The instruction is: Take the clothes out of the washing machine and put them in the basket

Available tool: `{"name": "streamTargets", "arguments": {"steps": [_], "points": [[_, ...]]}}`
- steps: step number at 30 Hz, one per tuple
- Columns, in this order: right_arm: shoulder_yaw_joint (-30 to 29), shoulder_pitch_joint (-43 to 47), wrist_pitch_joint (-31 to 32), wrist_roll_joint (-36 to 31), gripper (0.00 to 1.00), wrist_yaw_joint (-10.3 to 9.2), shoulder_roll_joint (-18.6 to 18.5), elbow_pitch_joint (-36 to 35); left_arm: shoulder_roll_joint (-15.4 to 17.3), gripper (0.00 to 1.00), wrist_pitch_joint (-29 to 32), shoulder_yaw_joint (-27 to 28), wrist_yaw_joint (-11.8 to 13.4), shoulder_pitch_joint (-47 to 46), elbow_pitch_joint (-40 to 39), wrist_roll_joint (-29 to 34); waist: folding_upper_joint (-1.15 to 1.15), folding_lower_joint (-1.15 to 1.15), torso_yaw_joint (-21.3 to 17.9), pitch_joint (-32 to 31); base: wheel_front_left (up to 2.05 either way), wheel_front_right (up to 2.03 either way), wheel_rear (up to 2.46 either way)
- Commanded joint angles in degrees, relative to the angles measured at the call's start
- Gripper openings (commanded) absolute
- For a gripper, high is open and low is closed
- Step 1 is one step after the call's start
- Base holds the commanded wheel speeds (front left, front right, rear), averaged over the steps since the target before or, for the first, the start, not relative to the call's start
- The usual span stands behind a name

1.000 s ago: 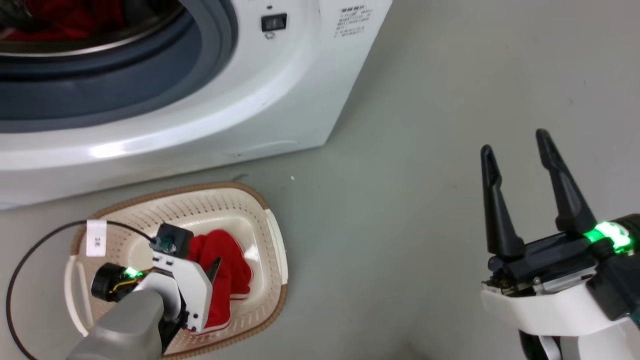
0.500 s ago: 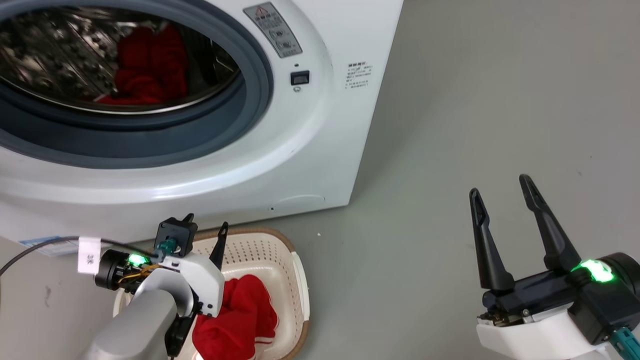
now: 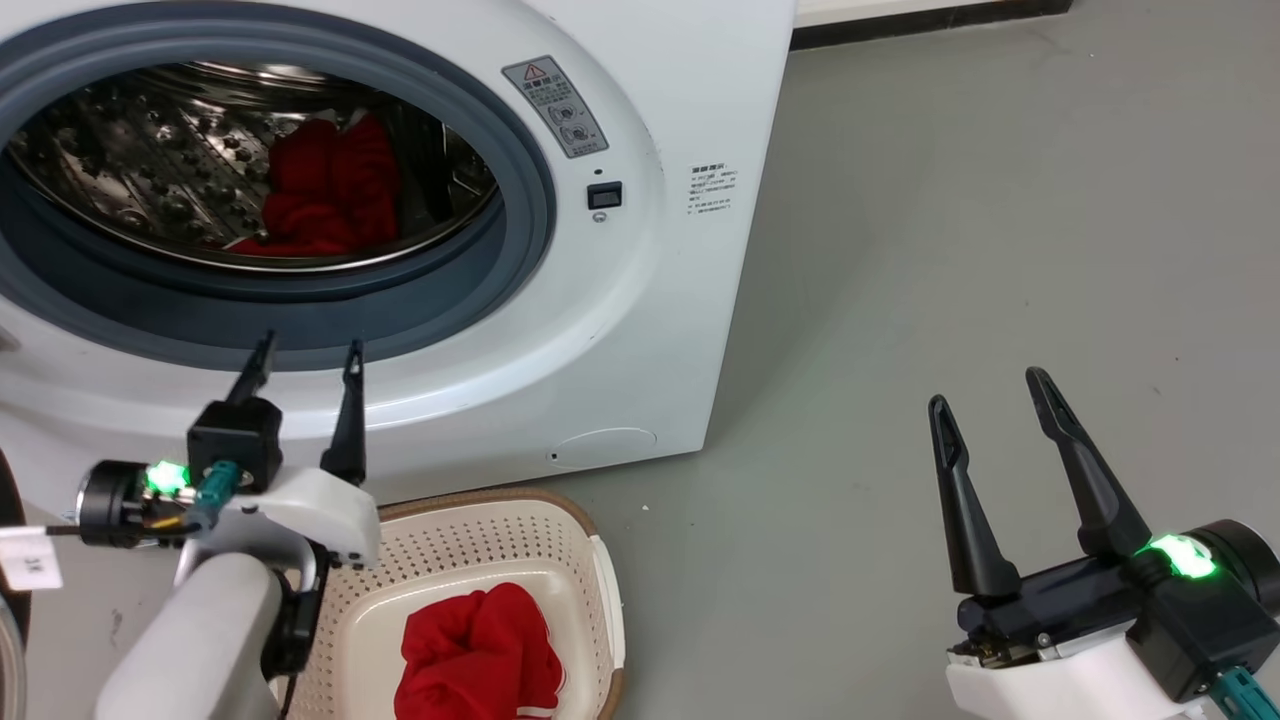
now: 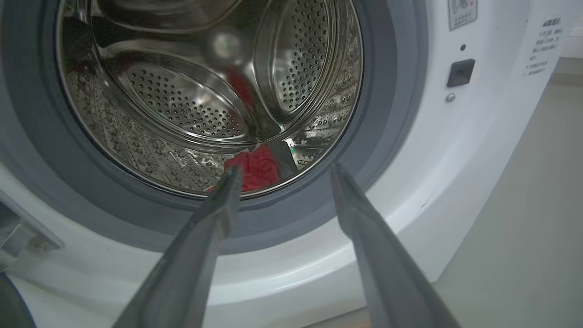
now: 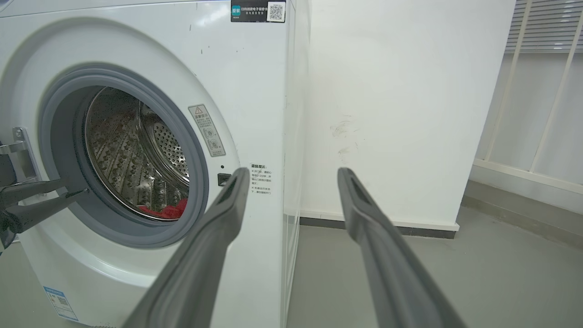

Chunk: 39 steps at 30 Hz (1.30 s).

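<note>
washing machine (image 3: 640, 300): porthole open, facing the robot.
basket (image 3: 585, 540): on the floor (image 3: 950, 220) before the machine.
basket garment (image 3: 480, 655): crumpled heap, no clear long axis, below the left gripper (image 3: 308, 345).
drum garment (image 3: 325, 190): bunched low in the drum, beyond the left fingertips.
left gripper: fingers parted, empty, pointing at the porthole's lower rim.
right gripper (image 3: 986, 390): fingers wide, empty.

We see a grey floor (image 3: 950, 220) spreading toward three o'clock, and a dark skirting strip (image 3: 850, 32) meets it at one o'clock. From the right wrist, a scuffed white wall (image 5: 387, 91) stands at twelve o'clock, with slatted blinds (image 5: 546, 23) at two.
</note>
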Motion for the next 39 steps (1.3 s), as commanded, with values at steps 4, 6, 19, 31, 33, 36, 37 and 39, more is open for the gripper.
{"name": "streamTargets", "arguments": {"steps": [4,6,19,31,33,36,37,39], "points": [[0.26,-0.82,-0.12,0.73,1.00,-0.02,0.02,-0.66,0.58,1.00,-0.15,3.05,-1.88,-3.37,1.16,1.73,0.00,0.01,-1.24,1.94,0.00,0.00,0.00],[0.27,-1.62,-0.12,0.92,1.00,-0.02,0.02,-1.04,0.92,1.00,-0.15,3.88,-2.82,-5.45,2.63,1.80,0.00,0.01,-1.71,3.15,0.00,0.00,0.00],[1.35,-8.87,-0.12,4.71,1.00,-0.02,0.03,-4.80,8.22,1.00,14.63,3.56,-12.19,-29.09,15.43,1.50,0.00,0.01,-5.67,15.97,0.00,0.00,0.00],[1.81,-13.65,-0.12,8.98,1.00,-0.02,0.04,-8.26,13.28,1.00,32.53,2.55,-17.74,-48.80,22.87,0.99,0.00,0.01,-9.57,27.57,0.00,0.00,0.00],[1.61,-13.99,-0.12,9.30,1.00,-0.02,0.04,-8.61,14.16,1.00,35.93,2.01,-18.45,-51.77,23.61,1.08,0.00,0.01,-10.01,29.03,0.00,0.00,0.00],[1.31,-14.95,-0.12,9.84,1.00,-0.02,0.04,-9.23,14.75,1.00,40.88,1.34,-19.20,-56.21,24.65,0.61,0.00,0.01,-10.53,31.08,0.00,0.00,0.00],[1.23,-15.04,-0.12,10.06,1.00,-0.02,0.04,-9.44,14.72,1.00,42.68,1.03,-19.48,-57.58,25.08,0.54,0.00,0.01,-10.64,31.71,0.00,0.00,0.00],[1.24,-15.40,-0.12,10.29,1.00,-0.02,0.04,-9.72,14.81,1.00,46.25,0.27,-19.76,-60.79,26.14,0.32,0.00,0.01,-10.97,32.92,0.00,0.00,0.00]]}}
